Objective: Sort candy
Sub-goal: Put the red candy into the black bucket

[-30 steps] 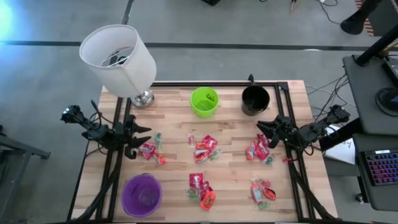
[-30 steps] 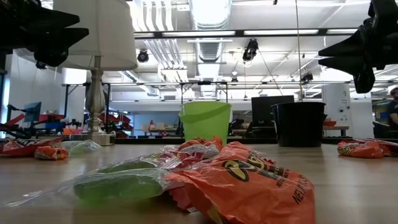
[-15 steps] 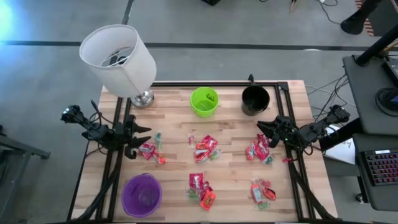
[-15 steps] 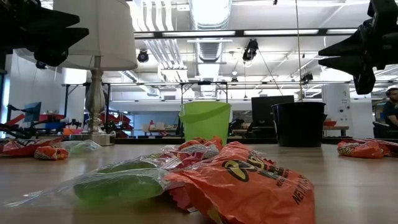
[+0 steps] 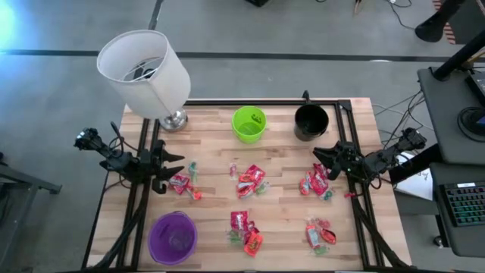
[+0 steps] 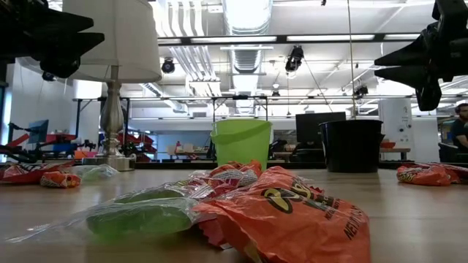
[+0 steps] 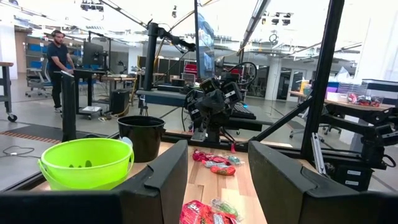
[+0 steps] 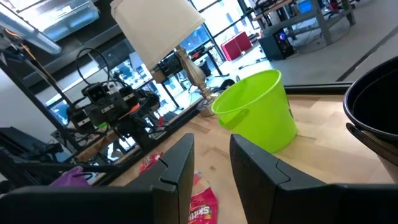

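Nearest the front edge of the wooden table [image 5: 280, 220]: a purple cup [image 5: 173, 237] at the left corner; a cluster of red candy [image 5: 245, 230] at centre; a second red cluster with green wrappers [image 5: 319, 233] to the right. In the low view, an orange packet [image 6: 292, 212] and a green sweet in clear wrapping [image 6: 139, 215] lie closest to the camera.

Middle row: a small red cluster [image 5: 183, 184] just beside the left gripper [image 5: 173, 167]; a central cluster [image 5: 249, 180]; a further cluster [image 5: 317, 182] just beside the right gripper [image 5: 322, 161].

Left gripper: held above the table's left edge, pointing inward, fingers [image 7: 163, 180] spread with a clear gap, holding nothing.

Right gripper: held above the right edge, pointing inward, fingers [image 8: 177, 168] parted by a narrower gap, holding nothing.

Back row: a lamp with a white shade [image 5: 144, 72] at the left corner; a green cup [image 5: 248, 123] at centre; a black cup [image 5: 311, 121] to its right.

Beyond the table: a person [image 7: 58, 59] stands at a desk in the left wrist view.
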Action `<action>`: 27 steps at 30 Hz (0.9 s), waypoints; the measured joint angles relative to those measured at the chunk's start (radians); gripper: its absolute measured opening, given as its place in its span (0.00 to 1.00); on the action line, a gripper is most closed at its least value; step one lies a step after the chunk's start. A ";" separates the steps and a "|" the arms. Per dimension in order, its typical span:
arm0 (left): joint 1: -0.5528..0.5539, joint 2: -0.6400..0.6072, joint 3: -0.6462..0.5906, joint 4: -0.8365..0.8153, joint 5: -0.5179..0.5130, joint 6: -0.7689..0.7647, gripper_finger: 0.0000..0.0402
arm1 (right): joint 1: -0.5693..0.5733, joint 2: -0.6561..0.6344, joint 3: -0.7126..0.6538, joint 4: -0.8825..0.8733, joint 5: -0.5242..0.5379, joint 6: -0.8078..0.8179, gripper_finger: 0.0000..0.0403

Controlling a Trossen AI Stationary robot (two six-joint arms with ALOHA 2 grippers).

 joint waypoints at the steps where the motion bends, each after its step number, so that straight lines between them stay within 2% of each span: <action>1: 0.000 0.000 0.000 0.000 0.000 0.000 0.38 | 0.000 0.000 0.000 0.000 0.000 0.000 0.24; 8: 0.000 0.000 0.000 0.002 -0.007 0.057 0.38 | 0.000 0.000 0.000 0.000 0.000 0.000 0.24; 15: 0.000 0.000 0.000 0.066 -0.117 -0.062 0.38 | 0.000 0.000 0.000 0.000 0.000 0.000 0.24; 20: 0.000 0.000 0.000 0.095 -0.114 -0.090 0.38 | 0.000 0.000 0.000 0.000 0.000 0.000 0.24; 27: 0.000 0.013 0.035 0.103 -0.029 -0.143 0.38 | 0.000 0.000 0.000 0.000 0.000 -0.001 0.24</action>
